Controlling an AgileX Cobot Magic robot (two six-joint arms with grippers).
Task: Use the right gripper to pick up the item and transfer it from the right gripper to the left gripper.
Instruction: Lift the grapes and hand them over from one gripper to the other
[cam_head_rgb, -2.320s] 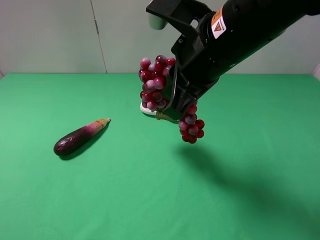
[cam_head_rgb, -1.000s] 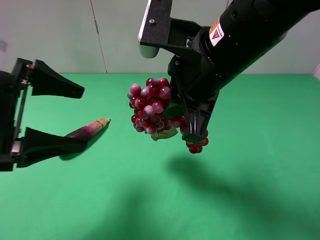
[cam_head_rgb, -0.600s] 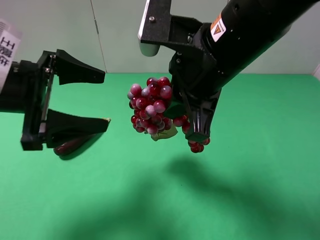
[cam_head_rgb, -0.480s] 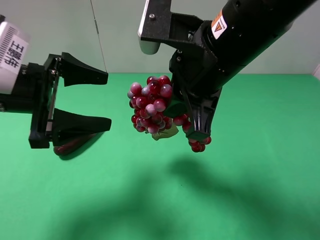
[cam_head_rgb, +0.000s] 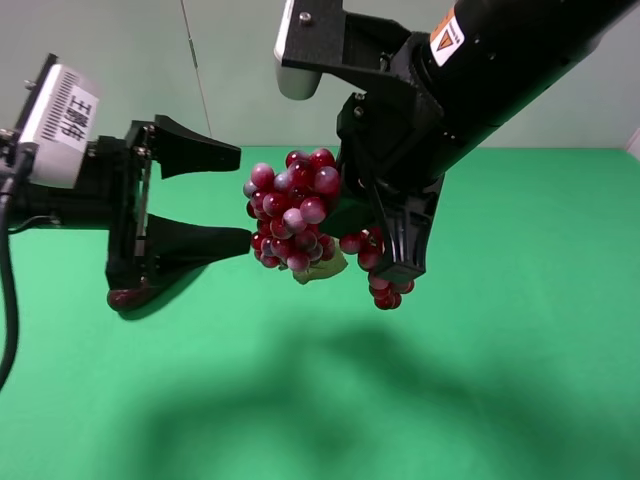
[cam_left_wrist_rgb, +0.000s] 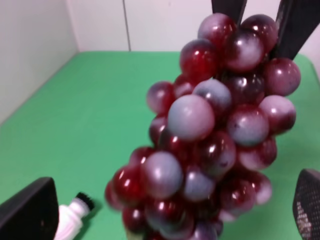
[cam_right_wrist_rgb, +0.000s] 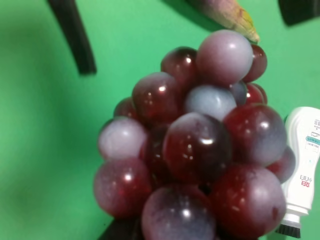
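My right gripper hangs above the green table and is shut on the bunch of dark red and purple grapes, held in the air with a pale green leaf below. My left gripper reaches in from the left, open. Its two jaws stand just short of the left end of the bunch. In the left wrist view the grapes fill the space between my open fingers. In the right wrist view the grapes block most of the frame.
The purple eggplant lies on the green table at the left, mostly hidden under my left gripper; its tip shows in the right wrist view. A white bottle with a black cap lies on the table beneath the grapes.
My left gripper has come in from the left, open, until its jaws are just short of the bunch. My right gripper has kept hold of the grapes, shifting and turning them slightly.
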